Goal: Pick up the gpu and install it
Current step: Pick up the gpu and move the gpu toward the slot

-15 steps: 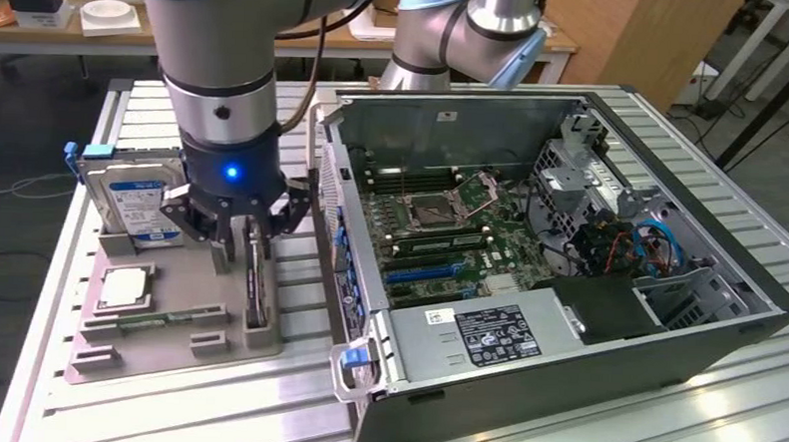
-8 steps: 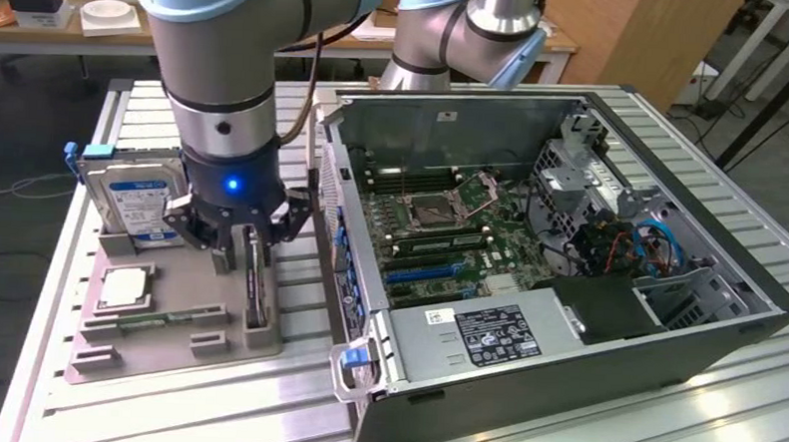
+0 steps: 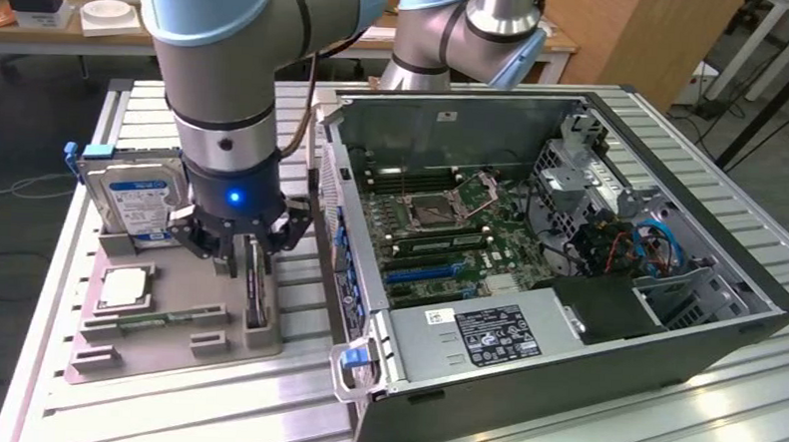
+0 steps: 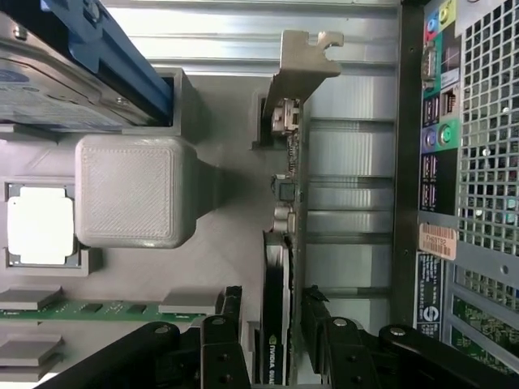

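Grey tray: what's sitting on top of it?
A hard drive, a square chip, a green memory stick and the gpu standing on edge. The hand covers the gpu's top.

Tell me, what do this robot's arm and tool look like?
The arm is a thick grey metal tube with pale blue caps on its round joints. A dark cable runs beside it. Its wrist end is black with a glowing blue light. The tool is black, with jointed fingers.
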`<state>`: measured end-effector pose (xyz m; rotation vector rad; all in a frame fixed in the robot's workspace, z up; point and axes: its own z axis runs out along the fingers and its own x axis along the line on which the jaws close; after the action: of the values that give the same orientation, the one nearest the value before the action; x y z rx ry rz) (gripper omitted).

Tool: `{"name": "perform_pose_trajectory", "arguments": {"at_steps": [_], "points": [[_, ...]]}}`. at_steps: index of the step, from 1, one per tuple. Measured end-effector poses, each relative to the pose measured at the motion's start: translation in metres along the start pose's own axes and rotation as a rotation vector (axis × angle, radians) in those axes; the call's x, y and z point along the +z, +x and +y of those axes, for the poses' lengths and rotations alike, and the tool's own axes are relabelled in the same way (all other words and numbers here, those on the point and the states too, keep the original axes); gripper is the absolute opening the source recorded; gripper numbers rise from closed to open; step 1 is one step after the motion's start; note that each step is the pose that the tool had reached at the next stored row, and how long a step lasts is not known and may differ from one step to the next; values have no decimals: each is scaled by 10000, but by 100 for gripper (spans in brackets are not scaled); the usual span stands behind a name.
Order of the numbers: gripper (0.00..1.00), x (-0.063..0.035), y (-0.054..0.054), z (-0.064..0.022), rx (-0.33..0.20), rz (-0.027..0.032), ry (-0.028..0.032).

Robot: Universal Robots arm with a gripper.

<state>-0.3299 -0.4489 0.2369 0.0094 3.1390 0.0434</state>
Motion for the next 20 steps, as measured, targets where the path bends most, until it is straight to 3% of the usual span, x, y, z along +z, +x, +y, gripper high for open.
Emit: {"name": "perform_pose_trajectory", "arguments": {"at_steps": [6,20], "points": [[43,107,-54,-1,1,3,2],[43,150,16,72,48,2,13]]}}
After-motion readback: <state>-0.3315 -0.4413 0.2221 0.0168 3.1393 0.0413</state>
